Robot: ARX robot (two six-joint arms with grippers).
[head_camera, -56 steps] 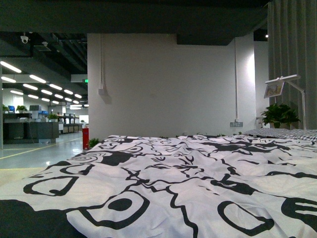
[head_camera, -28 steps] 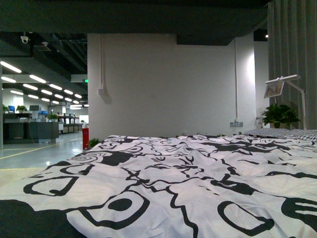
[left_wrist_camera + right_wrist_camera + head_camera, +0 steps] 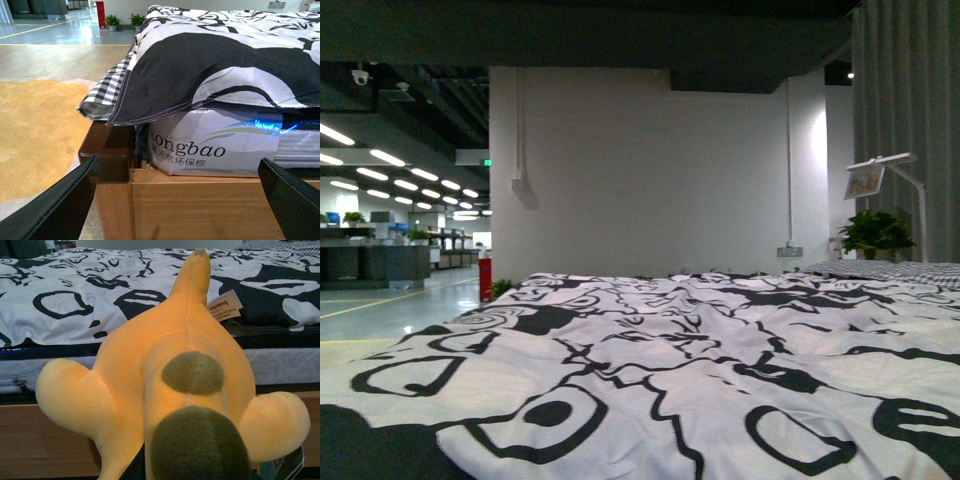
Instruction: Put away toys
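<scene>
The whole front view has slid a little to the left over the last second, so I take it the body is turning or rolling beside the bed (image 3: 200, 205). The black-and-white quilt (image 3: 670, 370) lies as it did. The yellow plush toy (image 3: 170, 370) hangs close before the bed's side, off the quilt. The right claw is hidden beneath it and, I judge, clamped on it. The left claw (image 3: 177, 161) is spread wide and empty, facing the bed's corner. I'm carrying, not yet stowing.
</scene>
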